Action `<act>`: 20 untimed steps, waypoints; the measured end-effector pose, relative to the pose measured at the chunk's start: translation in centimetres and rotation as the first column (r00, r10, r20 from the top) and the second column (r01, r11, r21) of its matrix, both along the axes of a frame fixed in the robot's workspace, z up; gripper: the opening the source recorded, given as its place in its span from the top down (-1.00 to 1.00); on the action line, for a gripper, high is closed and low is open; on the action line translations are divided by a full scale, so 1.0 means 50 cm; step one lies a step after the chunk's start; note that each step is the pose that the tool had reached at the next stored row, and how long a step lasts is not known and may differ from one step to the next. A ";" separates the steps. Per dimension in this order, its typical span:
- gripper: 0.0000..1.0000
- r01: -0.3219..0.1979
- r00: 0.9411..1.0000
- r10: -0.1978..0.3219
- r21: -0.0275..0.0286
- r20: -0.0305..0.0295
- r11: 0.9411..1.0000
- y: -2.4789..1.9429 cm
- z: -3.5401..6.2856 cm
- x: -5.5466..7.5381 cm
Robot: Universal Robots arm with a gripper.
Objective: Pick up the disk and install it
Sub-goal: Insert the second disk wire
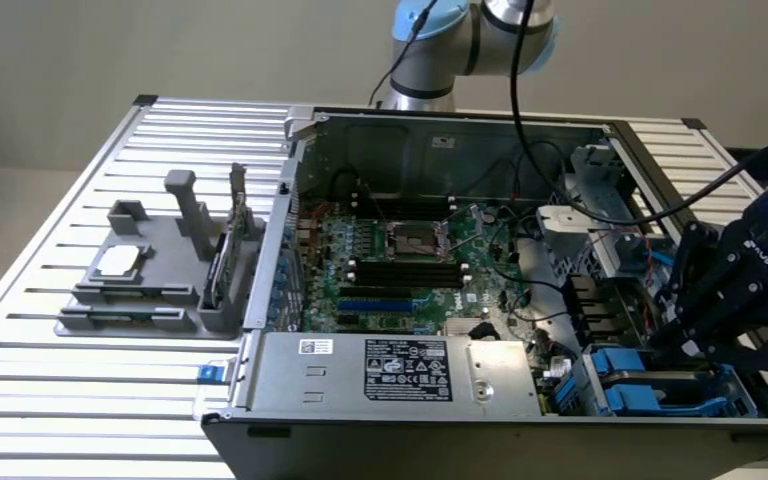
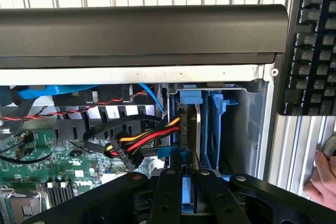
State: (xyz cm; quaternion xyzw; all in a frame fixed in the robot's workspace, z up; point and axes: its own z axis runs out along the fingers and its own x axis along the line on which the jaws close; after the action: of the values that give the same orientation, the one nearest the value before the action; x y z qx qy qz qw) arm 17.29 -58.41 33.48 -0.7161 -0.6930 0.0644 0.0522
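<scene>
Pincer [image 2: 182, 174] clamped on disk [image 2: 184, 129], in bay

Gripper [image 1: 684, 352] inside computer case [image 1: 424, 130], exterior view's right, above drive bay [image 1: 651, 385]; parts stand [image 1: 157, 290] outside, left.

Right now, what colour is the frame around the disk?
Blue; the disk's carrier shows best in the wrist view.

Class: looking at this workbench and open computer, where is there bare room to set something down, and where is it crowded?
Free: slatted table in front of the grey holder, and behind it. Crowded: the case's drive bay, packed with blue carriers, cables and the end effector.
</scene>
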 end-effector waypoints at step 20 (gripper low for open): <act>0.69 0.000 1.000 0.000 0.000 0.000 1.000 -0.0005 0.036 -0.055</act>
State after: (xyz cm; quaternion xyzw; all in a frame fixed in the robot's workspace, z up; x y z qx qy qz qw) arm 14.53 -58.43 35.30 -0.7161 -0.6930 0.0645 0.0523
